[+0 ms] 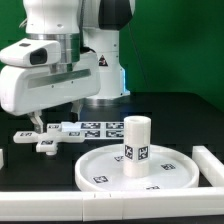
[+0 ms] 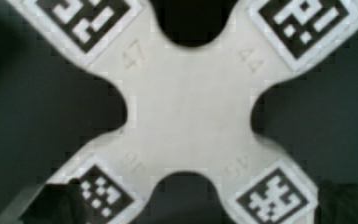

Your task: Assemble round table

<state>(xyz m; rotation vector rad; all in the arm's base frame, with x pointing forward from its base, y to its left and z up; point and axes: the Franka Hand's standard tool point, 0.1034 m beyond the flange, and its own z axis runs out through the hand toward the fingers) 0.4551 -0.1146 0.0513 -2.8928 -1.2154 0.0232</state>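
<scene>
Three white parts of the round table lie on the dark tabletop [image 1: 175, 110]. Farthest toward the exterior view's left, my gripper [image 1: 38, 124] hangs low, directly above the cross-shaped piece [image 1: 47, 141], which lies flat at about 9 o'clock from the disc. In the wrist view that piece [image 2: 179, 100] fills the picture, with a tag on each arm. My jaws show only as dark shapes at the two bottom corners, spread wide and holding nothing. The marker board [image 1: 92, 127] lies at 3 o'clock of the cross. The rimmed round disc [image 1: 100, 168] comes next, with the cylinder leg [image 1: 136, 146] standing upright on it. A white rail [image 1: 212, 165] lies at its 3 o'clock.
</scene>
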